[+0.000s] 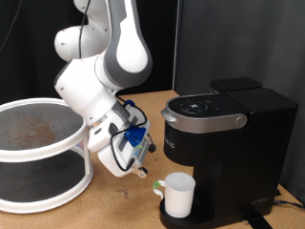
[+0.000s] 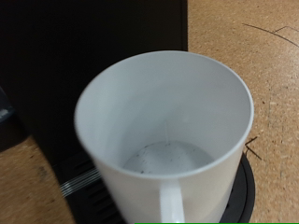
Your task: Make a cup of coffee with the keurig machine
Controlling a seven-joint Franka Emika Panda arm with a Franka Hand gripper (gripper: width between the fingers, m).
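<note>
White cup [image 2: 163, 131] fills the frame, open mouth up, faint residue on its inside bottom. Sits on round black drip tray [image 2: 245, 191]. Wooden tabletop [image 2: 252, 47] beyond.

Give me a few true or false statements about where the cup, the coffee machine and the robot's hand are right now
1. The cup stands on the keurig machine's drip tray. True.
2. The cup is full of coffee. False: the wrist view shows only a whitish bottom with some dark specks.
3. The hand is beside the cup, on the exterior view's left. True.
4. The machine's lid is raised. False: it is down.
</note>
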